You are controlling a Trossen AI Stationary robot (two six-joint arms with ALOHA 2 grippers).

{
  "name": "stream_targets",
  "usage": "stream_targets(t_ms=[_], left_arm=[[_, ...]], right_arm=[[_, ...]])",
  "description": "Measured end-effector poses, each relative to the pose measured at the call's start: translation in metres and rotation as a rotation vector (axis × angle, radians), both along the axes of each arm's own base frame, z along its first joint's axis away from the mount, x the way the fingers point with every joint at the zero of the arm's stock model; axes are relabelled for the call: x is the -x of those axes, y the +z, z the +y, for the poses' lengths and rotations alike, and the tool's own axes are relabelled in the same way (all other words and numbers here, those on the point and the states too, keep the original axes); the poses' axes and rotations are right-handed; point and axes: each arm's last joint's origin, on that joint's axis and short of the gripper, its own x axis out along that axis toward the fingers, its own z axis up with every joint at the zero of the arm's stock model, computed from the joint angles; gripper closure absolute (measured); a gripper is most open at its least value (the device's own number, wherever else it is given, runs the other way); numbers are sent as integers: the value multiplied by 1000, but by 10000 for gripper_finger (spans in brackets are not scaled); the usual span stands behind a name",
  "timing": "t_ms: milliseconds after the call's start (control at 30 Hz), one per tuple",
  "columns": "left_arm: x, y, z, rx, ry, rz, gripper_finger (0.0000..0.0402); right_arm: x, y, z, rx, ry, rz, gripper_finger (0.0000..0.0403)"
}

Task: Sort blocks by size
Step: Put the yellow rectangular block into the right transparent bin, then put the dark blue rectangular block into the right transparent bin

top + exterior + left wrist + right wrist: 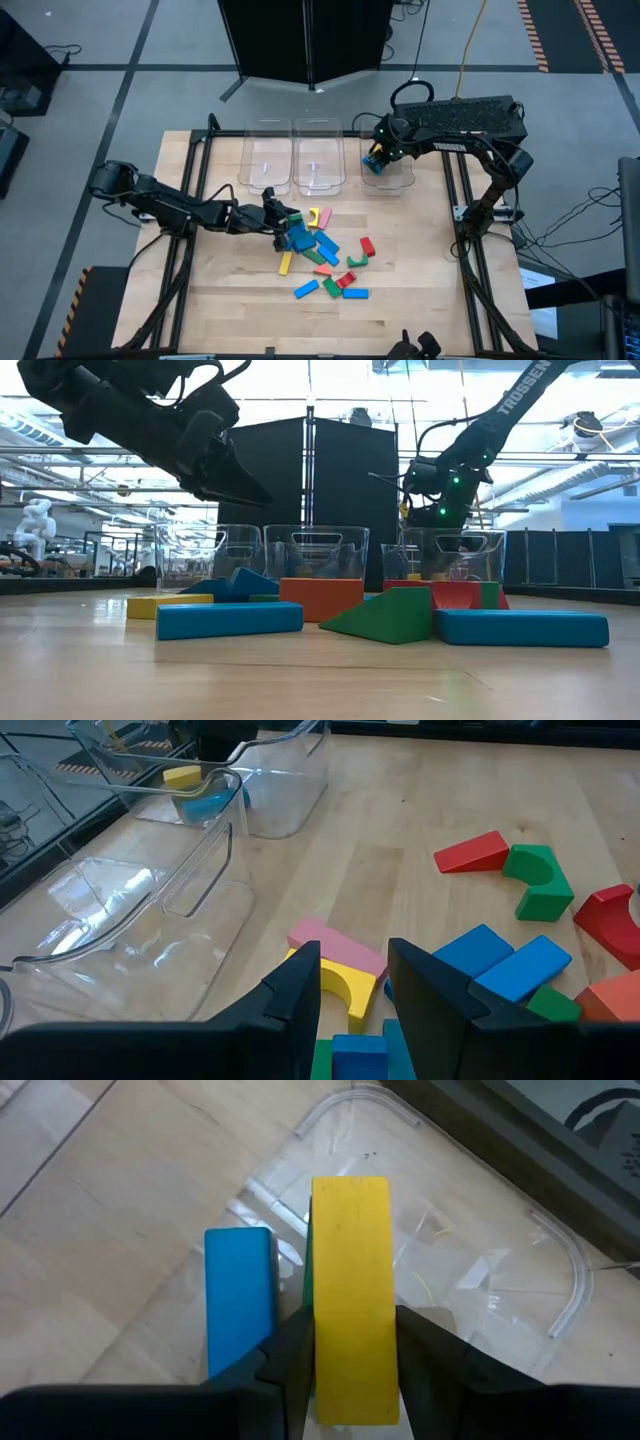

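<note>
While the right gripper hangs inside the right-hand bin with its fingers clamped on a long yellow block, the sound move, I judge, is to lower it gently to the bin's floor, square it beside the blue block already lying in that bin, and only then let go, so it neither bounces out nor lands tilted on its neighbour. The left gripper, fingers spread and holding nothing, sits well above the near edge of the blocks heaped on the table's middle, with a yellow arch and a pink block just ahead of it; it would do best to straddle one piece cleanly without shoving the rest. Farther back stand two more clear bins, apparently empty. The one legible word, in the low view, is "TROSSEN" along the right arm.
</note>
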Motion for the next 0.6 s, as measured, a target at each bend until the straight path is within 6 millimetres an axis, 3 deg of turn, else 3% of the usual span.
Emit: stream_targets(t_ms=[467,600], left_arm=[[0,0,0,0,0,0,278],[0,0,0,0,0,0,278]], right_arm=[[0,0,0,7,-2,-2,229],[2,11,2,26,0,-21,223]])
